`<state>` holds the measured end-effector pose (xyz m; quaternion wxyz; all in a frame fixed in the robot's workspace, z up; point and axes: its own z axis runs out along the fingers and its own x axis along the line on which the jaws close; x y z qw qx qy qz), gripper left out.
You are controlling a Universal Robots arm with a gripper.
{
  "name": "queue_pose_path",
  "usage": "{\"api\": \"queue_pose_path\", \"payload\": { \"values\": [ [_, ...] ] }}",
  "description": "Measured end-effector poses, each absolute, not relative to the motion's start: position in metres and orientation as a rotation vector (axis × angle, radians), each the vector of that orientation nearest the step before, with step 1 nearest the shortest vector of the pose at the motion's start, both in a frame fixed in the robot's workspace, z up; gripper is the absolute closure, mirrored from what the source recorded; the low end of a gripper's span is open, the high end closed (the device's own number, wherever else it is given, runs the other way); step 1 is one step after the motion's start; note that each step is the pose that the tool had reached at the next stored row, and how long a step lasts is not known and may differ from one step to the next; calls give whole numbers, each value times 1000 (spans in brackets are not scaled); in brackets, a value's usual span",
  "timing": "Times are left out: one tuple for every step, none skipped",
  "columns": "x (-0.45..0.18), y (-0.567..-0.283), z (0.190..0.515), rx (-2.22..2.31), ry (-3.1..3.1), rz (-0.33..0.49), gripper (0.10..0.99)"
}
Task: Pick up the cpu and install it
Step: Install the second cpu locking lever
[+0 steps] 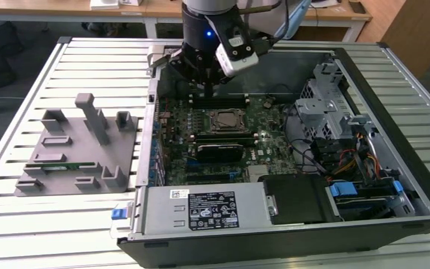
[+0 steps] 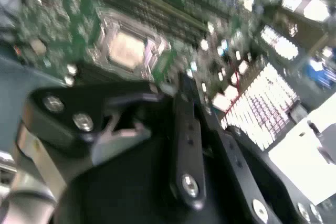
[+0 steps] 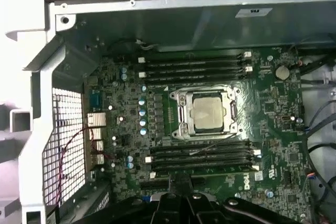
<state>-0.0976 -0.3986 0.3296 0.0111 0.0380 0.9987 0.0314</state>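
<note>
A: Where's the cpu (image 3: 206, 111)?
B: Seated in the socket (image 3: 182, 113), at six o'clock from the gripper (image 1: 209, 84); its fingers look pinched together, empty.
A: Risk?
B: Probably a descent nudging it askew.

- We're in a robotics lab or test workshop: a slatted metal worktable (image 1: 20, 112) fills the floor.
- An opened computer case (image 1: 394, 140) lies on it beside a grey fixture plate (image 1: 65, 162).
- Wooden desks (image 1: 58, 8) line the back.

Slatted metal table (image 1: 36, 224), grey fixture plate (image 1: 58, 185), open computer case (image 1: 409, 168)
</note>
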Motion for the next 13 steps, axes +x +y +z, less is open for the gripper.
{"api": "queue_pose_path", "payload": {
  "values": [
    [-98, -399, 332, 119, 3116, 99, 980],
    [-98, -399, 333, 118, 3116, 98, 980],
    [-98, -399, 333, 119, 3115, 99, 980],
    [-98, -399, 333, 119, 3115, 99, 980],
    [-98, -399, 333, 119, 3115, 99, 980],
    [-98, -399, 333, 119, 3116, 98, 980],
    [-98, -399, 333, 119, 3116, 98, 980],
    [-98, -399, 334, 119, 3116, 98, 980],
    [-98, -399, 334, 119, 3116, 98, 980],
    [-98, -399, 334, 119, 3116, 98, 980],
    [-98, -399, 334, 119, 3116, 98, 980],
    [-98, -399, 334, 119, 3116, 98, 980],
    [-98, -399, 334, 119, 3116, 98, 980]
  ]
}}
